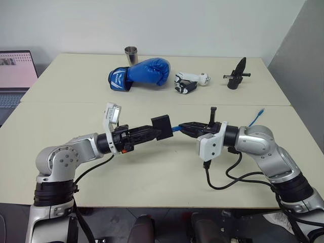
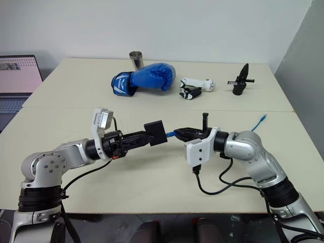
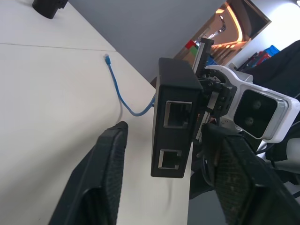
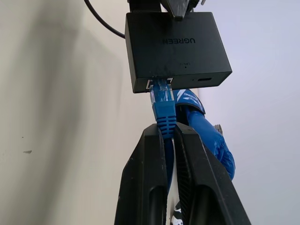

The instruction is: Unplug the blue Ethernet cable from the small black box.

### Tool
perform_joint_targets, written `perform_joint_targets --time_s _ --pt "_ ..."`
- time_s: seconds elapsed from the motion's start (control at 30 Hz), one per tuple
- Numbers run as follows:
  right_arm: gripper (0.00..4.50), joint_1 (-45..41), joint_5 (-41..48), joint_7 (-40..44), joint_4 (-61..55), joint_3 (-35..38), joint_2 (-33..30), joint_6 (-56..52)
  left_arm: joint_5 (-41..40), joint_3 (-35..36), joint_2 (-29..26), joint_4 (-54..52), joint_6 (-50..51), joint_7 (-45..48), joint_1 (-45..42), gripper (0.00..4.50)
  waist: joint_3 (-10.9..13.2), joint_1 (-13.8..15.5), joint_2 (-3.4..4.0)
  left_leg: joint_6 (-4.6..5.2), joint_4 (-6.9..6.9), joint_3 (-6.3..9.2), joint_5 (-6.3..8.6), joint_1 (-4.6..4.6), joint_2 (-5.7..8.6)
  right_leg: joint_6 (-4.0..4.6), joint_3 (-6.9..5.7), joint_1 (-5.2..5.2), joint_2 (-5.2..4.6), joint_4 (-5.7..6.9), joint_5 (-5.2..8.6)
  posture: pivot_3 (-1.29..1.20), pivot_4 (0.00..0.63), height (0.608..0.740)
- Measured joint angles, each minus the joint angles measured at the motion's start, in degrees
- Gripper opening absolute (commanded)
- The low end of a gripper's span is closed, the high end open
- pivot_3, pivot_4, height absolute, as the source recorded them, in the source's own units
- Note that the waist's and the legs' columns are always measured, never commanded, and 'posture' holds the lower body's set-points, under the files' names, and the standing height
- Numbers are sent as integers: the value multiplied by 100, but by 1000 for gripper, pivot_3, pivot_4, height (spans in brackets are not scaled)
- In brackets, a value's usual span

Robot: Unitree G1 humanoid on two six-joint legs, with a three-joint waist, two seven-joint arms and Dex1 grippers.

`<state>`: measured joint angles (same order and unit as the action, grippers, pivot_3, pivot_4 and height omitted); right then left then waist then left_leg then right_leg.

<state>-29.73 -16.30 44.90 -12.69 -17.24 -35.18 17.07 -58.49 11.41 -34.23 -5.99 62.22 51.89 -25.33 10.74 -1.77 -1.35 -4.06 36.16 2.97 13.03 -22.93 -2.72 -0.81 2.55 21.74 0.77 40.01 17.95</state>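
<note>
In the head views, the left claw (image 1: 158,129) and the right claw (image 1: 183,126) are meeting above the middle of the near desk (image 1: 152,177), both lifted off its surface. The small black box (image 1: 162,126) is hanging in the air between them at the left claw's tip, and the blue Ethernet cable (image 1: 176,128) is running from the box into the right claw, its free end (image 1: 259,111) lying near the desk's right edge. Along the far edge are sitting a metal cup (image 1: 131,54), a blue boxing glove (image 1: 142,73), a white and black tool (image 1: 190,82) and a black clamp (image 1: 236,75). A laptop (image 1: 15,76) is standing beyond the left edge.

In the left wrist view, the two fingers (image 3: 101,178) are standing apart on either side of the box (image 3: 174,126); whether they are pressing it I cannot tell.

In the right wrist view, the fingers (image 4: 150,183) are pinching closed on the cable (image 4: 165,117) just behind its plug, which is sitting in the box's (image 4: 176,49) port.
</note>
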Motion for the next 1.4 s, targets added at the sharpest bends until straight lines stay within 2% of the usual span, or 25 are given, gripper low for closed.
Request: perform_joint_targets --time_s 0.2,0.6,0.67,0.73,0.87,0.97,1.13,1.3,1.4 --pt "5 0 -41 10 0 -21 30 -2 95 -149 -12 6 -46 84 11 822 0 0 0 0 0 0 0 0 0 0 0 0 0 0 0 0 150 740" --pt "5 7 -8 163 -1 -109 56 -166 351 -300 -41 151 -296 393 91 762 0 1 0 0 0 0 0 0 0 0 0 0 0 -1 0 0 150 740" --pt "712 14 72 235 -2 -111 62 -245 366 -328 -40 192 -309 426 94 762 0 0 0 0 0 0 0 -1 0 0 0 0 0 -1 0 0 150 740" --pt "966 20 134 263 -38 -110 53 -303 405 -330 -43 212 -335 479 95 762 0 0 0 0 0 0 0 0 0 0 0 0 0 -1 0 0 150 740" --pt "1881 144 198 417 -116 -87 -142 -389 536 -376 -104 248 -395 560 95 762 0 1 0 0 0 0 0 -1 1 0 0 0 0 -2 0 0 150 740" --pt "1900 304 476 650 -283 -52 -304 -540 631 -467 -157 359 -427 684 94 762 0 1 0 0 -1 0 0 -1 1 0 0 0 0 -2 0 0 150 740" --pt "1900 486 1634 909 -1013 270 -223 -1727 959 -786 -367 461 -665 1139 42 762 0 -7 0 0 -2 5 0 -1 0 0 -2 0 1 -1 0 0 150 740" --pt "1900 642 3635 879 -1678 609 -29 -4522 1552 -1241 -714 743 -1262 1850 -202 762 0 1 0 1 -3 5 1 -1 1 0 -3 -1 1 -2 0 0 150 740" --pt "1900 595 4195 780 -1661 688 74 -5377 1841 -1446 -771 904 -1559 2178 -393 762 0 -1 0 2 -3 2 1 -2 1 -1 -3 1 1 -4 1 0 150 740"
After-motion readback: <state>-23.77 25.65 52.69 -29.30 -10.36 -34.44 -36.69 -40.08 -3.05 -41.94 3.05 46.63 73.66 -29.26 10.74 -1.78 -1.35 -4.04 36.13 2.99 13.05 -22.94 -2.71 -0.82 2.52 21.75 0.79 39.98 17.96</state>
